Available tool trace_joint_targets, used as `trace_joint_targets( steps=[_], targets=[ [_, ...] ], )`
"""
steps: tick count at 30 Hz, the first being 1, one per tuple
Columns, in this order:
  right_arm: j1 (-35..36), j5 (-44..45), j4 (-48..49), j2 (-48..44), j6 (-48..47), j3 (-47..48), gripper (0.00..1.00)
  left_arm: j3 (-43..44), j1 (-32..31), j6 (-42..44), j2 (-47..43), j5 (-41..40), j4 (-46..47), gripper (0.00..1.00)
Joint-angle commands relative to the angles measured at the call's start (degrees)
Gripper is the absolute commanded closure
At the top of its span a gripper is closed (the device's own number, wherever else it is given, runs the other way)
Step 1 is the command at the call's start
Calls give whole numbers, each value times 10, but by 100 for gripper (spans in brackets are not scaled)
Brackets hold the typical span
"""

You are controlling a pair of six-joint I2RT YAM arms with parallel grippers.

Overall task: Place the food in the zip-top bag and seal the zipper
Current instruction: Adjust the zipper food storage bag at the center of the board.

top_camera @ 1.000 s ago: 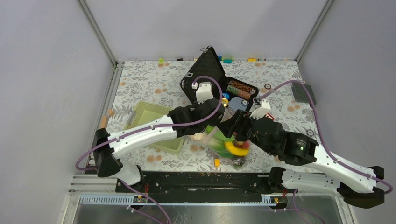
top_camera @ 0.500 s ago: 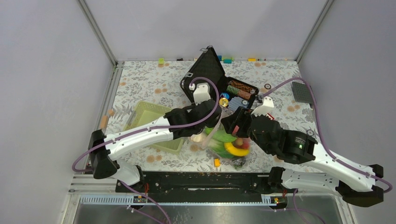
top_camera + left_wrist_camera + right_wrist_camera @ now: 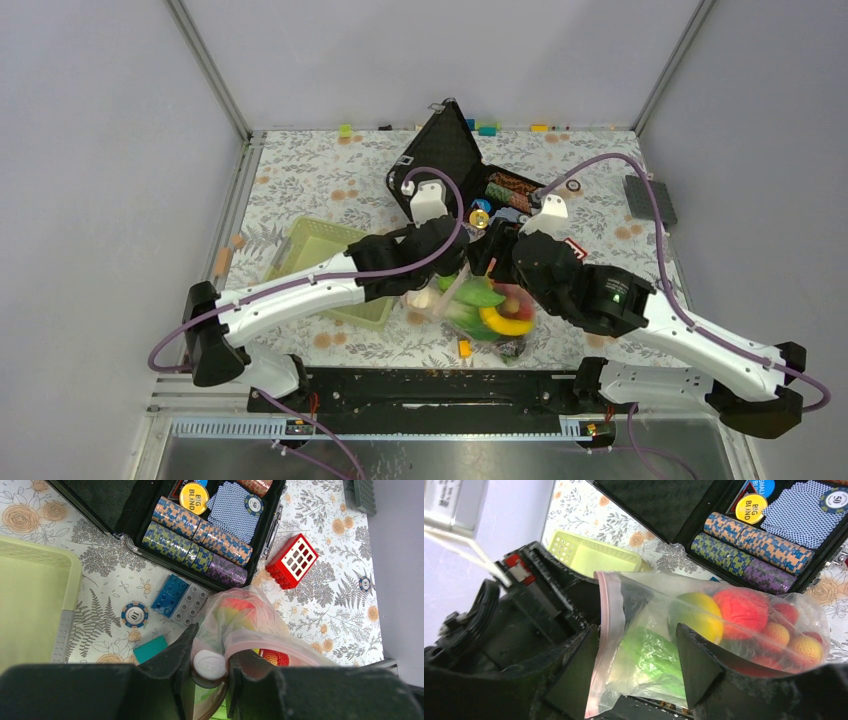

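The zip-top bag (image 3: 490, 310) lies near the table's front edge. It holds the food: a yellow banana (image 3: 505, 322), a green leaf (image 3: 480, 297), red berries and a dark fruit (image 3: 513, 347). My left gripper (image 3: 447, 283) is shut on the bag's mouth end, with a white tab (image 3: 210, 664) pinched between its jaws beside the pink zipper (image 3: 265, 639). My right gripper (image 3: 639, 672) is open. Its fingers (image 3: 574, 675) straddle the bag (image 3: 649, 605) near the pink zipper (image 3: 608, 630), over the green leaf (image 3: 649, 655).
The open black case (image 3: 450, 160) with poker chips (image 3: 200, 535) stands just behind the bag. A light green basket (image 3: 330, 260) is to the left. Loose blocks (image 3: 180, 597), a red block (image 3: 292, 560) and a chip (image 3: 134, 615) lie around. An orange block (image 3: 464, 347) sits at the front.
My right gripper has moved slightly away from me, still near the bag's mouth end beside the left gripper. The left gripper still holds the bag.
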Motion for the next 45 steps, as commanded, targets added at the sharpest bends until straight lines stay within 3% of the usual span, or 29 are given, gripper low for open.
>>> trace_joint_targets(
  steps=[1, 6, 11, 20, 26, 28, 33, 37, 40, 43, 45],
  targets=[
    [-38, -38, 1, 4, 5, 13, 40, -4, 2, -5, -41, -8, 42, 100],
    [-79, -78, -4, -5, 5, -19, 68, -14, 2, -3, -56, -11, 42, 100],
    [-96, -121, -3, -5, -57, -19, 99, -22, 2, 8, -72, 4, 49, 97],
    [-97, -254, 12, 16, -165, -1, 100, -24, 2, 17, -77, 34, 69, 96],
    [-98, -230, -30, 33, -214, 29, 100, -28, 2, 26, -88, 44, 71, 93],
    [-97, -194, -34, 19, -255, 42, 100, -36, 2, 35, -101, 52, 74, 84],
    [-96, -199, -42, -31, -383, 69, 100, -110, 1, 152, -178, 185, 183, 38],
    [-98, -194, -64, -43, -426, 78, 100, -169, 1, 225, -264, 283, 271, 3],
    [-103, -193, -75, -43, -443, 78, 100, -182, 2, 276, -321, 300, 279, 1],
    [-111, -210, -88, -47, -462, 85, 100, -175, 8, 319, -358, 215, 227, 1],
    [-112, -222, -94, -58, -466, 88, 100, -180, 29, 369, -371, 203, 204, 1]
  ],
)
